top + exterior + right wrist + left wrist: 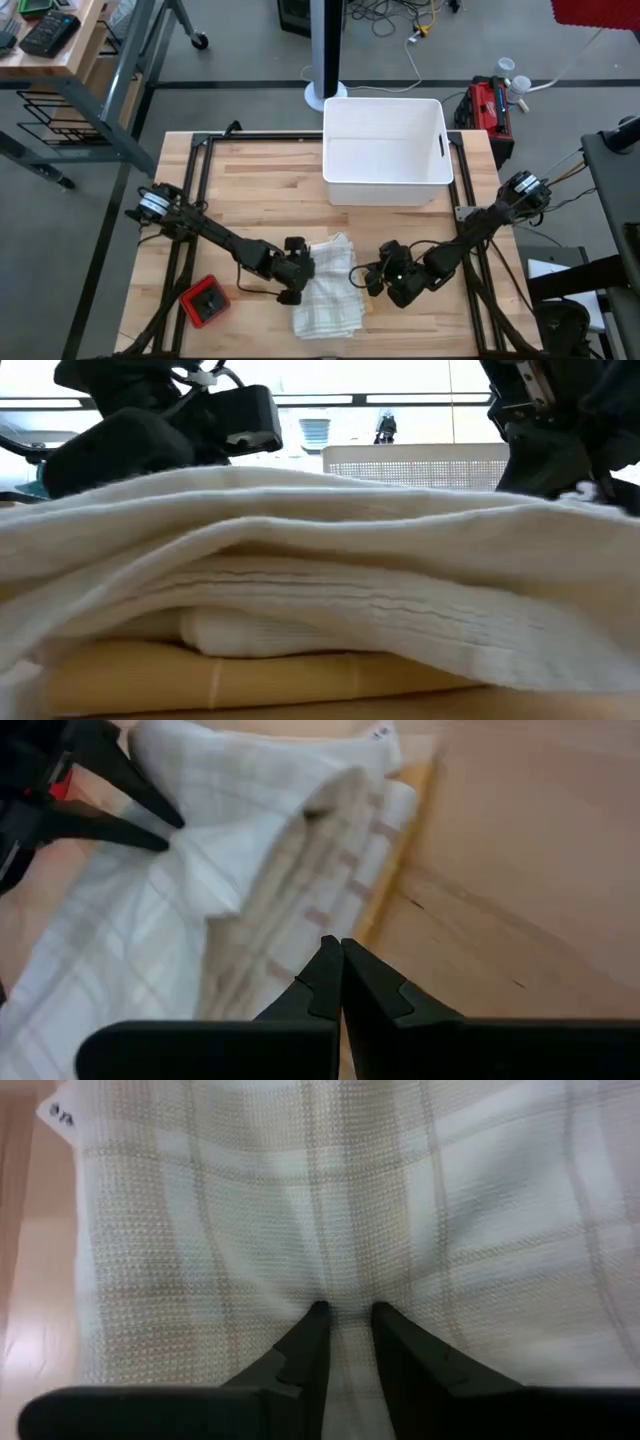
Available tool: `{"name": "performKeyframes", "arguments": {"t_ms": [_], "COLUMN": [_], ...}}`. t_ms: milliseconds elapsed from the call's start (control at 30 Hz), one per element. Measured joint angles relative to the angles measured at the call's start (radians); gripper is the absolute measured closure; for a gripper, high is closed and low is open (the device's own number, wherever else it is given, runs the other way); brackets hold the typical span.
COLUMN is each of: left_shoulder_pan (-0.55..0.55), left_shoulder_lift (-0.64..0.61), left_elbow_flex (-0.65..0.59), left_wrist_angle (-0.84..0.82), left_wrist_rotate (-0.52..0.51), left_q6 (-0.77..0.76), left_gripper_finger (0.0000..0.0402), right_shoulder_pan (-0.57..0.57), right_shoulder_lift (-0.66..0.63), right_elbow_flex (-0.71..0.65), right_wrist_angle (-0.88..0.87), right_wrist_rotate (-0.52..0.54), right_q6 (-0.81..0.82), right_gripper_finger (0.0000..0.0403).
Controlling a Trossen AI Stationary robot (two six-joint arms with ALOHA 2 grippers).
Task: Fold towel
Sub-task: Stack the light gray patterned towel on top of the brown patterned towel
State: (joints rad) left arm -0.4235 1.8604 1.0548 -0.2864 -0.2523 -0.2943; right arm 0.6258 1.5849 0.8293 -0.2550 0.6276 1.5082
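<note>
Towel [328, 285] lies folded in a bundle on the wooden table [260, 190], near the front edge, between the two grippers. White cloth with faint beige check lines. In the low view the towel [320, 580] fills most of the picture, stacked in several layers, a yellowish layer at the bottom.

Left gripper [297, 283] sits at the towel's left edge, on the cloth. Left wrist view: its two dark fingers [310, 1342] are a narrow gap apart, tips pressed into the weave, and the towel [330, 1210] lies flat between them, not pinched. So left jaws are still part open, not wide. A small tag [60, 1115] shows at the towel's corner, next to bare wood.

Right gripper [368, 277] is just beside the towel's right edge. Right wrist view: its fingers [326, 982] meet tip to tip, fully closed, nothing between them, hovering over the towel's layered edge [340, 850] and the bare table. The left gripper [150, 820] shows across the cloth in that view.

White bin [385, 150] stands on the table behind the towel, well apart from it. Red device [205, 302] lies on the table left of the towel, near the left arm.
</note>
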Motion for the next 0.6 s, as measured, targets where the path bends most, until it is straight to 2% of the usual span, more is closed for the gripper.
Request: {"name": "performKeyframes", "arguments": {"t_ms": [133, 233, 400, 500, 600], "left_shoulder_pan": [-0.015, -0.017, -0.024, -0.023, -0.022], "left_shoulder_lift": [-0.02, -0.064, -0.184, -0.244, -0.342], "left_elbow_flex": [-0.01, -0.017, -0.024, -0.063, -0.106], "left_wrist_angle": [-0.037, -0.019, 0.009, -0.013, -0.057], "left_wrist_rotate": [-0.009, -0.004, -0.019, -0.08, -0.099], "left_q6": [-0.023, -0.022, -0.011, -0.007, -0.054], "left_gripper_finger": [0.0326, 0.0326, 0.0326, 0.0326, 0.0326], "right_shoulder_pan": [0.0, -0.016, -0.031, -0.056, -0.101], "right_shoulder_lift": [-0.001, -0.001, -0.006, -0.016, -0.014], "right_elbow_flex": [0.0, 0.0, 0.0, 0.001, 0.0], "right_wrist_angle": [0.01, 0.011, 0.081, 0.154, 0.168], "right_wrist_rotate": [-0.012, -0.066, -0.103, -0.104, -0.108], "right_q6": [-0.024, -0.046, -0.169, -0.259, -0.291], "right_gripper_finger": [0.0403, 0.0403, 0.0403, 0.0403, 0.0403]}}
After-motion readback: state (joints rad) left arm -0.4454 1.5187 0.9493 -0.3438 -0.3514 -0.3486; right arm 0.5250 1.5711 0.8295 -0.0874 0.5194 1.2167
